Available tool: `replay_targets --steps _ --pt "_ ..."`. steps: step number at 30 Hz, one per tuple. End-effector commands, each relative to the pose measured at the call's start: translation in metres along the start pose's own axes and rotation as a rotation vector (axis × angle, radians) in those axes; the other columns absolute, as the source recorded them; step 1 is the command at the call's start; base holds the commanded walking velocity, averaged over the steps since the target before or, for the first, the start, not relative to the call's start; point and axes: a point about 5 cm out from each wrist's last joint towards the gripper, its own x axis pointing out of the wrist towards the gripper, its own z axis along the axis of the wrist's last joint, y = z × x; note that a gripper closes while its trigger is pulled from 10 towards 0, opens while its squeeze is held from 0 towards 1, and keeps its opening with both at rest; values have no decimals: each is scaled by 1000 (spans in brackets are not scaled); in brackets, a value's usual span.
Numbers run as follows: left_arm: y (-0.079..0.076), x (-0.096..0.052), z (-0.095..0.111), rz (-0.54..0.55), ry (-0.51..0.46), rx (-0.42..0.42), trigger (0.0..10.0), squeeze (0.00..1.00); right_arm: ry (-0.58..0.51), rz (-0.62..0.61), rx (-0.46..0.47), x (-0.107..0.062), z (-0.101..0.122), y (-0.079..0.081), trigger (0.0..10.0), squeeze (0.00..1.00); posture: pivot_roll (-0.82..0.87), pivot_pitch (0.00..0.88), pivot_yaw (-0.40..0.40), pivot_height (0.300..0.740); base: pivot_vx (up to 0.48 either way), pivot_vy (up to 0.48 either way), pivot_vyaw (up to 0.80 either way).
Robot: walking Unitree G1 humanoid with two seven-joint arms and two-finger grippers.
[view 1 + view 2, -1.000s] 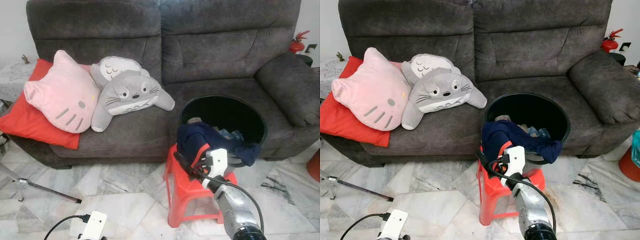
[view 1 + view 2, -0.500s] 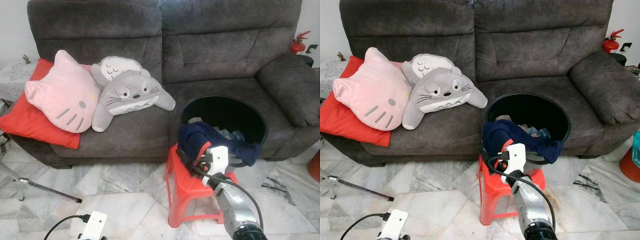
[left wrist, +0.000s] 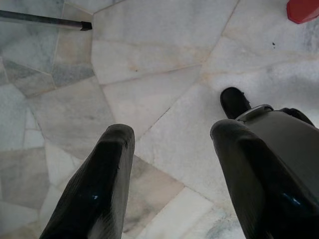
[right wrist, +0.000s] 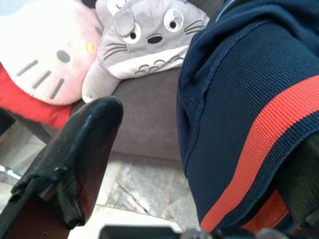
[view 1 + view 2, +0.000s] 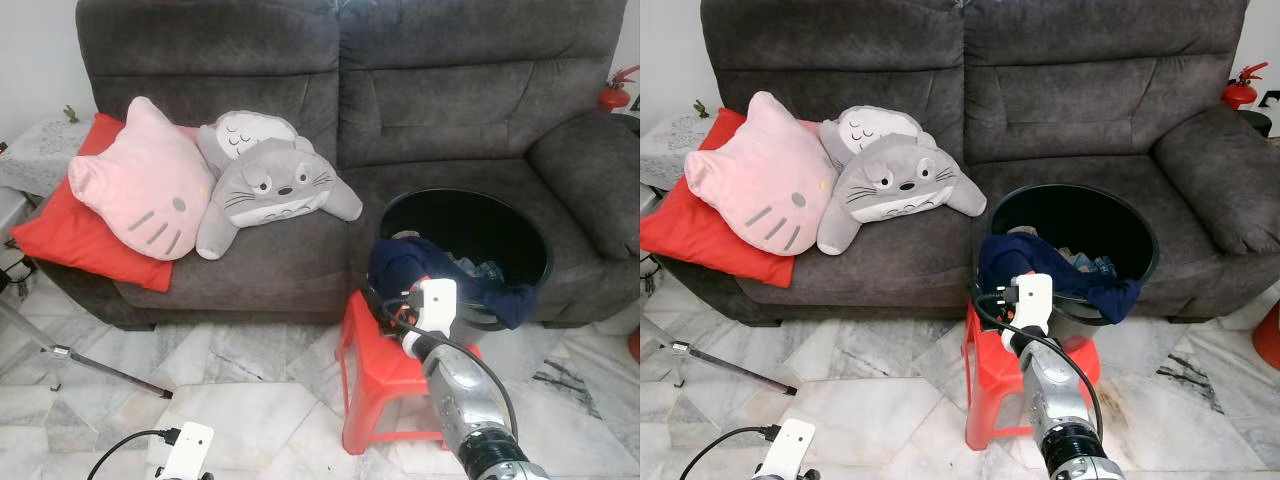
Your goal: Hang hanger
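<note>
The right gripper [image 5: 1002, 300], fingers spread wide, sits against the navy garment [image 5: 1025, 262] draped over the near-left rim of the black basket [image 5: 1140, 250], above the red stool [image 5: 992, 375]; the garment's long axis runs left to right. The left gripper [image 3: 169, 164] hangs open over the marble floor [image 3: 149, 64].

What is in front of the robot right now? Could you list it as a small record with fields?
Setting: grey sofa on a marble floor
On the sofa: pink cat cushion, grey plush, red cushion
Basket: black laundry basket, leaning against the sofa seat
Clothing: navy garment with a red stripe, draped over the basket's rim
Stool: red plastic stool, in front of the basket
Right gripper: fingers open, at the navy garment
Left gripper: fingers open, over bare floor
</note>
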Motion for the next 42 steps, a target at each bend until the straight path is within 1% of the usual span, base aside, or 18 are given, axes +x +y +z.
replay_targets --steps 1,2,7,9,11,13,14,15,20,26,33,35,37,38,39,40,41,42 --pt "2 -1 -6 6 25 22 10000 0 -99 1 6 6 22 0 10000 0 -152 20 73 740 0 0 0" --pt "2 -1 -6 6 25 22 10000 0 -107 26 3 7 22 4 10000 0 -151 21 72 740 0 0 0" --pt "1 -1 -6 7 25 21 10000 0 -137 45 12 7 25 10 10000 0 -151 22 71 740 0 0 0" --pt "1 -1 -6 6 25 21 10000 0 -143 7 19 7 26 8 10000 0 -151 21 71 740 0 0 0" --pt "0 -1 -6 5 25 22 10000 0 -162 -37 58 7 29 3 10000 0 -151 21 71 740 0 0 0" --pt "0 -1 -6 5 25 22 10000 0 -165 -43 63 7 29 2 10000 0 -151 21 71 740 0 0 0" --pt "0 -1 -5 3 25 24 10000 0 -171 -99 78 6 30 -4 10000 0 -153 21 71 740 0 0 0" --pt "0 -1 -5 2 24 24 10000 0 -171 -111 82 6 31 -6 10000 0 -153 21 71 740 0 0 0" --pt "0 -1 -5 1 24 25 10000 0 -162 -113 78 6 30 -7 10000 0 -152 19 72 740 0 0 0" --pt "1 -1 -5 3 22 31 10000 0 -122 -141 74 7 25 -9 10000 0 -150 19 73 740 0 0 0" --pt "1 -1 -5 3 23 37 10000 0 -110 -93 32 8 23 -2 10000 0 -151 20 73 740 0 0 0" --pt "1 -1 -5 3 22 41 10000 0 -184 -75 200 8 29 1 10000 0 -150 18 72 740 0 0 0" --pt "1 -1 -5 3 21 46 10000 0 -211 -80 317 9 31 0 10000 0 -150 18 72 740 0 0 0" --pt "1 -1 -4 2 21 50 10000 0 -219 -71 354 9 32 0 10000 0 -149 17 71 740 0 0 0" --pt "1 -1 -4 2 21 50 10000 0 -219 -71 354 9 32 0 10000 0 -149 17 71 740 0 0 0" --pt "1 -1 -4 2 21 53 10000 0 -226 -60 386 10 32 1 10000 0 -148 17 71 740 0 0 0" --pt "1 0 -4 2 21 54 10000 0 -224 -33 443 11 32 3 10000 0 -147 17 71 740 0 0 0" --pt "1 0 -4 2 21 54 10000 0 -219 -31 456 11 31 3 10000 0 -147 17 71 740 0 0 0"
